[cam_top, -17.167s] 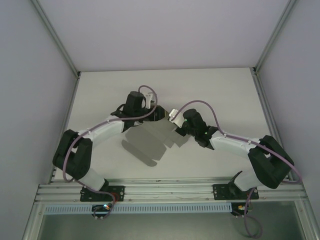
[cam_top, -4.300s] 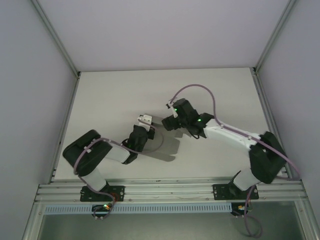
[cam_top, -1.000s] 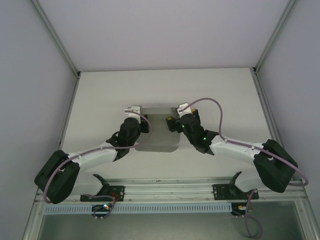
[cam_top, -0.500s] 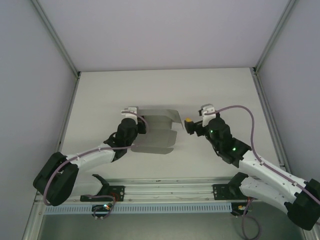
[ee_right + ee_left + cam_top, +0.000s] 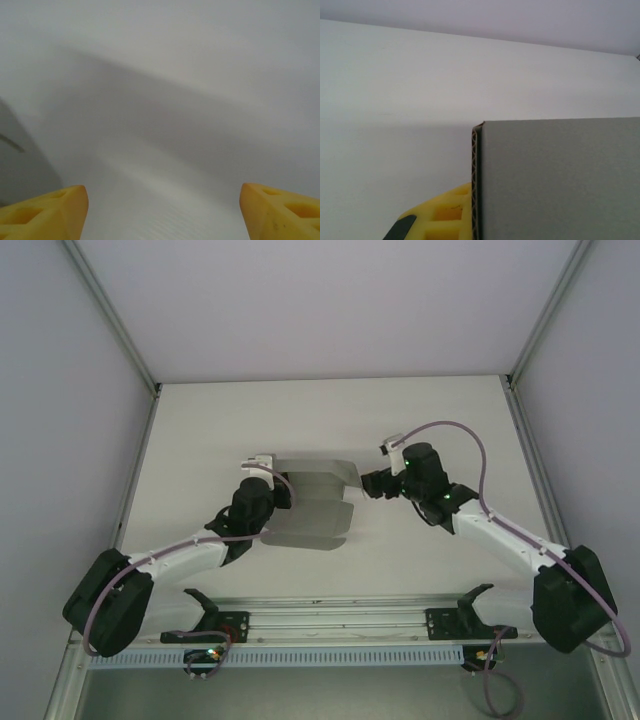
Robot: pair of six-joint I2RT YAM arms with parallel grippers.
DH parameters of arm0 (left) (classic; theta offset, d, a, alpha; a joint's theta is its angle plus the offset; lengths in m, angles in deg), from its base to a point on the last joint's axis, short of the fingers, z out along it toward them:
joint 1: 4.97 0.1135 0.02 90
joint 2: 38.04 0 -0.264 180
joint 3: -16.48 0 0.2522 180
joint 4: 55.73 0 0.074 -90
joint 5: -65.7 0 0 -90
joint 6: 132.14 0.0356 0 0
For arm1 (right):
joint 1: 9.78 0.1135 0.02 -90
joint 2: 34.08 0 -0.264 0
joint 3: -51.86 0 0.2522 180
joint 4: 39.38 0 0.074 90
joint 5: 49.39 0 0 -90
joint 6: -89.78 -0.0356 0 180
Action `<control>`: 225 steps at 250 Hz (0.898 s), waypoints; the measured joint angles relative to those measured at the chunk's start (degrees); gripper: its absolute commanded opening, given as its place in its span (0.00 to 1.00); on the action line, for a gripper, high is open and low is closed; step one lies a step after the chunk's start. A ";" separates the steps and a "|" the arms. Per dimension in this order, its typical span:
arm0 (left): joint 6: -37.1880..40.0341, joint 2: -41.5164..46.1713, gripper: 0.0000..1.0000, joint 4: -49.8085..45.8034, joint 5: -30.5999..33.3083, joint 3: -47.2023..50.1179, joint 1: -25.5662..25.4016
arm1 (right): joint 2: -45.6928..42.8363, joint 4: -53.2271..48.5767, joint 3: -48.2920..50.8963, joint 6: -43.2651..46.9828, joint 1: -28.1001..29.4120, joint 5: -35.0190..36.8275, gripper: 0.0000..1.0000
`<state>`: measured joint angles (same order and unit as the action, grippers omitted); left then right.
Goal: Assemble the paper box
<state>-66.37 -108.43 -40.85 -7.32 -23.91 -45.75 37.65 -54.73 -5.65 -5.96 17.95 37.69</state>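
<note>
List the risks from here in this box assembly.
1. Only the left gripper, shut on the left edge of the paper box, holds it. A sideways push could pivot or bend the thin sheet in that grip.
2. The right gripper stands open just off the right flaps, touching nothing. Closing there, it may miss the edge or shove the partly raised flaps flat.

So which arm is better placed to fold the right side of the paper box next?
Right, probably. The right gripper hangs open and empty beside the right edge of the paper box. The left gripper is shut on the box's left edge, steadying it.
</note>
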 measured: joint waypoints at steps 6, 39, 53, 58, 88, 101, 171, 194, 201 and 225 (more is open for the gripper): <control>0.00 -0.02 0.00 0.00 -0.04 0.00 0.04 | 0.50 0.04 -0.39 0.15 0.61 -1.05 0.78; -0.02 -0.22 0.00 0.00 -0.09 0.00 0.37 | 2.84 0.26 -2.16 0.70 3.19 -6.05 0.77; -0.04 -0.52 0.00 0.00 -0.13 0.00 0.37 | 4.09 0.90 -2.80 0.70 4.15 -7.80 0.77; -0.04 -0.72 0.00 0.00 -0.13 0.00 0.37 | 4.50 1.16 -2.93 0.70 4.42 -8.13 0.77; -0.04 -1.64 0.00 -0.26 -0.04 0.00 0.59 | 7.28 2.01 -3.65 0.66 5.73 -8.74 0.70; -0.04 -1.92 0.00 -0.96 0.13 0.00 0.79 | 8.74 2.40 -4.09 0.68 6.03 -8.74 0.69; -0.70 -1.75 0.00 -4.85 2.40 -0.42 1.01 | 10.84 2.36 -5.07 1.55 7.56 -6.23 0.70; -0.70 -1.36 0.00 -5.97 2.51 -0.81 0.92 | 9.31 1.77 -4.57 2.67 7.61 -6.19 0.70; -0.72 -1.20 0.00 -6.14 2.49 -0.87 0.81 | 8.48 1.38 -4.39 3.04 7.67 -6.43 0.70; -0.70 -0.94 0.00 -6.23 2.34 -0.94 0.63 | 6.29 1.07 -4.22 4.24 7.80 -7.96 0.70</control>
<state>-67.07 -109.37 -47.08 -4.99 -24.85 -45.11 43.94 -53.66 -9.86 -1.71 25.75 29.74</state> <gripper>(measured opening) 0.089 0.699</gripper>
